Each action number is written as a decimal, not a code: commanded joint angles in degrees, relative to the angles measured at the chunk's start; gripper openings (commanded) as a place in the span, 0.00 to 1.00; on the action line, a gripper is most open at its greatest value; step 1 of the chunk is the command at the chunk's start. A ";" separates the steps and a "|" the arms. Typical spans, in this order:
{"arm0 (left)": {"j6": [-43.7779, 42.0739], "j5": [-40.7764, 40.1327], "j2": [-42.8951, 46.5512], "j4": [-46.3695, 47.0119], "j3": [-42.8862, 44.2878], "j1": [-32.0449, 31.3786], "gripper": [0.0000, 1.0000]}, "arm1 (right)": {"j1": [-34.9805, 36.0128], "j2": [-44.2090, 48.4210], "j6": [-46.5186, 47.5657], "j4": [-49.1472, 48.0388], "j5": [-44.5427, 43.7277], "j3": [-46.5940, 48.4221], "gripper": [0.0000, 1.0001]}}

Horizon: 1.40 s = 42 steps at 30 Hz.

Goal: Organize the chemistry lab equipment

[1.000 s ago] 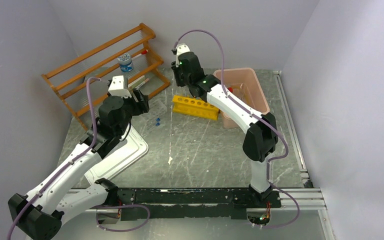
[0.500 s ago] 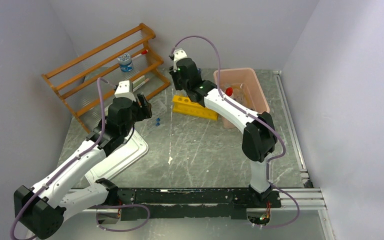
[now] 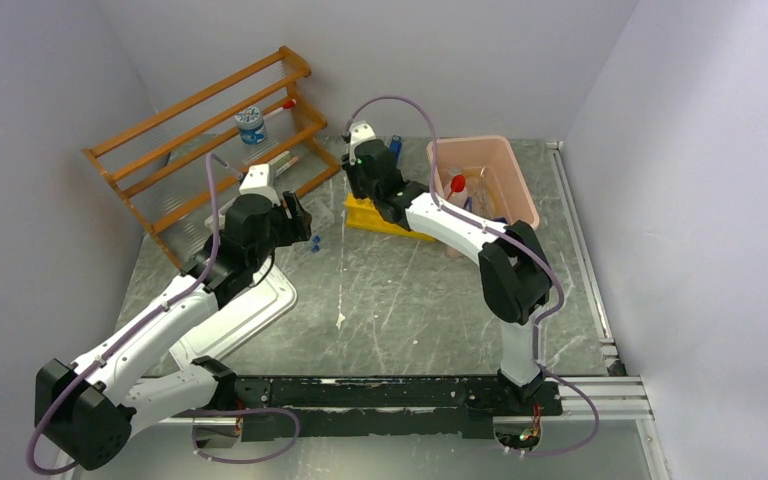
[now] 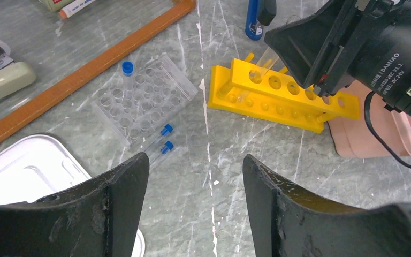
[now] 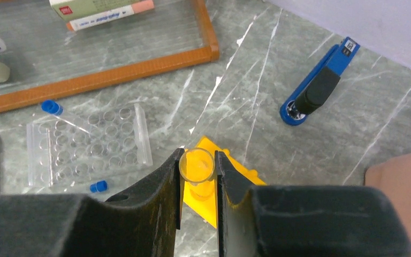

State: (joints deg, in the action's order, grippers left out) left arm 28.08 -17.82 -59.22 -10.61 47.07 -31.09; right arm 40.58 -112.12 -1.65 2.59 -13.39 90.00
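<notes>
While fast in right gripper [image 5: 198,158], clear tube [image 5: 197,168] steeply tilted, mouth up; left gripper [image 4: 195,167] agape.

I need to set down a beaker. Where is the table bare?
Bare: the middle, between yellow rack, metal tray and arm bases; also front-right, beside the pink bin. Crowded: between wooden shelf and rack, with well plate, blue-capped tubes, stapler.

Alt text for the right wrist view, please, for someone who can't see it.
The right gripper is shut on an uncapped clear tube, held over the end of a yellow tube rack. Beyond lie a clear well tray, a blue stapler and a wooden shelf's orange frame.
</notes>
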 commanded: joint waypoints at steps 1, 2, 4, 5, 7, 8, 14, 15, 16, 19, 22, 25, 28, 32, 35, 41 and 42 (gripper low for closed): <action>1.25 1.57 0.08 0.85 -0.39 0.51 0.69 | -0.19 1.70 -1.16 -6.23 -0.79 -3.34 0.15; 1.35 1.64 0.07 0.92 -0.44 0.51 0.69 | -0.36 2.03 -1.24 -7.07 -0.54 -4.26 0.15; 1.66 1.73 0.07 1.03 -0.56 0.51 0.68 | -0.41 2.51 -1.25 -9.01 -0.43 -6.17 0.15; 1.84 1.80 0.03 1.11 -0.57 0.51 0.69 | -0.49 2.79 -1.19 -10.11 -0.27 -7.21 0.16; 2.10 1.90 -0.14 1.20 -0.60 0.51 0.68 | -0.71 3.46 -1.54 -12.05 0.09 -9.05 0.16; 2.23 1.87 -0.23 1.21 -0.64 0.58 0.68 | -0.88 3.67 -1.66 -12.53 0.60 -9.50 0.17; 2.38 3.23 -0.87 2.85 -1.20 0.59 0.71 | -1.49 3.84 -3.08 -12.02 -0.65 -10.53 0.33; 2.20 3.65 -1.09 3.28 -1.31 0.59 0.71 | -1.55 4.28 -3.81 -11.84 -1.18 -10.62 0.42; 1.90 4.01 -1.27 3.66 -1.36 0.59 0.72 | -1.67 4.79 -4.43 -11.45 -1.73 -10.39 0.48; 0.20 5.15 -2.35 4.63 -1.47 0.59 0.74 | -2.09 6.73 -5.96 -8.39 -2.19 -7.56 0.60; -2.49 7.16 -4.72 4.82 -0.98 0.59 0.76 | -2.70 8.69 -7.64 -4.67 -2.41 -3.96 0.66; -5.05 8.99 -8.44 3.35 0.36 0.59 0.77 | -3.78 10.68 -9.63 -0.97 -1.12 -1.86 0.69; -5.91 10.14 -12.97 1.27 1.59 0.59 0.78 | -4.24 13.83 -11.09 0.33 -0.66 -2.62 0.70; -6.89 12.18 -19.76 -0.40 3.21 0.59 0.71 | -4.73 18.43 -12.43 0.43 -0.29 -6.29 0.69; -8.10 12.51 -25.88 -2.09 5.51 0.62 0.58 | -5.03 21.24 -12.87 0.05 -0.34 -9.25 0.68; -12.29 5.48 -32.22 -4.14 9.28 0.59 0.61 | -5.52 24.32 -13.96 0.94 -0.60 -12.74 0.66; -13.24 4.84 -32.87 -4.37 9.87 0.59 0.65 | -5.64 24.64 -14.05 1.00 -0.62 -13.15 0.66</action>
State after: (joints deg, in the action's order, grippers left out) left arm 19.05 -8.64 -90.54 -13.08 53.17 -30.83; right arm 35.62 -89.19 -14.39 2.07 -13.69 78.98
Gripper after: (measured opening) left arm 0.587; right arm 0.668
